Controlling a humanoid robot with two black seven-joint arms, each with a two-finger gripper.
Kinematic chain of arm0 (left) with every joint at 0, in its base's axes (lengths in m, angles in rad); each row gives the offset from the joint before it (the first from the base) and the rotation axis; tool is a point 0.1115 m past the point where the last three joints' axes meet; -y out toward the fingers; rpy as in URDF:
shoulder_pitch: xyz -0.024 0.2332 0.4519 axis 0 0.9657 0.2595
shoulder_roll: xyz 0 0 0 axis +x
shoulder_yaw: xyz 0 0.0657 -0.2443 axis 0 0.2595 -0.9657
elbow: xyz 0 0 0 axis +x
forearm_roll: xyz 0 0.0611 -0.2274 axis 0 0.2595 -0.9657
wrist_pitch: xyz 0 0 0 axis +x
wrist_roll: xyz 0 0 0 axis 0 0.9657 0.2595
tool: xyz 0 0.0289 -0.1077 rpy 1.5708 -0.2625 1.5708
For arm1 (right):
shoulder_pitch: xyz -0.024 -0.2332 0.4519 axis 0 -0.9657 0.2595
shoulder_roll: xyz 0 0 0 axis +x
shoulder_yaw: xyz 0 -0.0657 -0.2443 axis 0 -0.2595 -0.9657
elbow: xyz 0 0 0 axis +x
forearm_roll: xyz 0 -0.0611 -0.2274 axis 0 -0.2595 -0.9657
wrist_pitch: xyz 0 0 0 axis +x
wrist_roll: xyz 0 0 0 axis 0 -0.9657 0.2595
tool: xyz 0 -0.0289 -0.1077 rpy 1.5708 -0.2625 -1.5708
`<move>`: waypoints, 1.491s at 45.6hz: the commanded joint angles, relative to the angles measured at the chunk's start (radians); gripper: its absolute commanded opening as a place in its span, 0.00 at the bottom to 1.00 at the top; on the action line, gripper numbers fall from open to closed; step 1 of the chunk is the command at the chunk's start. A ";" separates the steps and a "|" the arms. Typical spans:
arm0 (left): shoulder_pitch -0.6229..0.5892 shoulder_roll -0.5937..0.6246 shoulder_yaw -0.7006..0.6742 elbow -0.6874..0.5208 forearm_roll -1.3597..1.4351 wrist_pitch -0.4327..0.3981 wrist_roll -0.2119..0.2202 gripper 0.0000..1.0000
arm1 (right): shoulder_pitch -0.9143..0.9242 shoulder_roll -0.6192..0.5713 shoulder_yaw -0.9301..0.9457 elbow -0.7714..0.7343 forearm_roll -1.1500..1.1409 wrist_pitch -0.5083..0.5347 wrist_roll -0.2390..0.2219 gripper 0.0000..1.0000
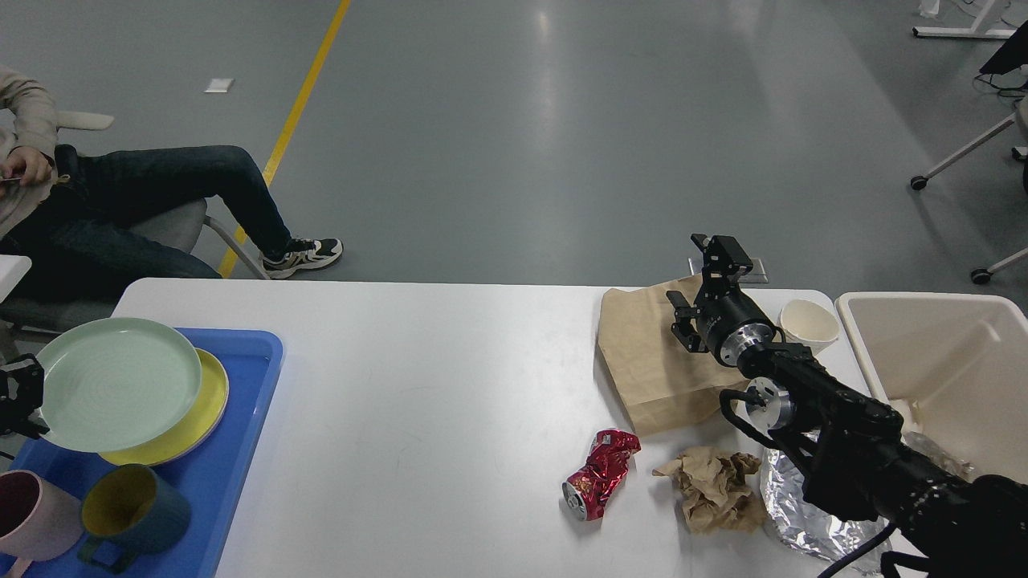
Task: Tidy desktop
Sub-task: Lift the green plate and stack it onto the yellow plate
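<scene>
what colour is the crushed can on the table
Red and shiny, with a silver end, on the crushed can; the head view shows it.

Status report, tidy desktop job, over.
Left gripper at green plate's edge, over yellow plate. Right gripper open, empty, above paper bag. Desktop holds crushed can.

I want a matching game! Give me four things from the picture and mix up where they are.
Things:
1. green plate
2. red can
3. paper cup
4. dark mug

Places:
A. lying crushed on the desktop
B. standing beside the cream bin
C. held above the yellow plate
D. next to the pink mug

Pairs: 1-C, 2-A, 3-B, 4-D
</scene>
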 commanded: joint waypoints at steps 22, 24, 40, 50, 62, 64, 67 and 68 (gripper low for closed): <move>0.059 -0.085 -0.032 0.014 0.000 0.154 0.003 0.00 | 0.000 0.000 0.000 0.000 0.000 0.000 -0.001 1.00; 0.065 -0.096 -0.032 0.014 0.000 0.163 0.001 0.00 | 0.000 0.000 0.000 0.000 0.000 0.000 -0.001 1.00; 0.074 -0.139 -0.034 0.013 0.000 0.237 0.001 0.07 | 0.000 0.000 0.000 0.000 0.000 0.000 -0.001 1.00; 0.091 -0.139 -0.034 0.013 0.000 0.266 0.001 0.20 | 0.000 0.000 0.000 0.000 0.000 0.000 -0.001 1.00; 0.152 -0.139 -0.071 0.011 0.000 0.357 0.001 0.46 | 0.000 0.000 0.000 0.000 0.000 0.000 -0.001 1.00; 0.158 -0.139 -0.081 0.011 0.000 0.371 0.001 0.51 | 0.000 0.000 0.000 0.000 0.000 0.000 -0.001 1.00; 0.165 -0.139 -0.098 0.011 0.000 0.390 0.000 0.58 | 0.000 0.000 0.000 0.000 0.000 0.000 -0.001 1.00; 0.166 -0.139 -0.106 0.011 0.000 0.397 0.001 0.60 | 0.000 0.000 0.000 0.000 0.000 0.000 -0.001 1.00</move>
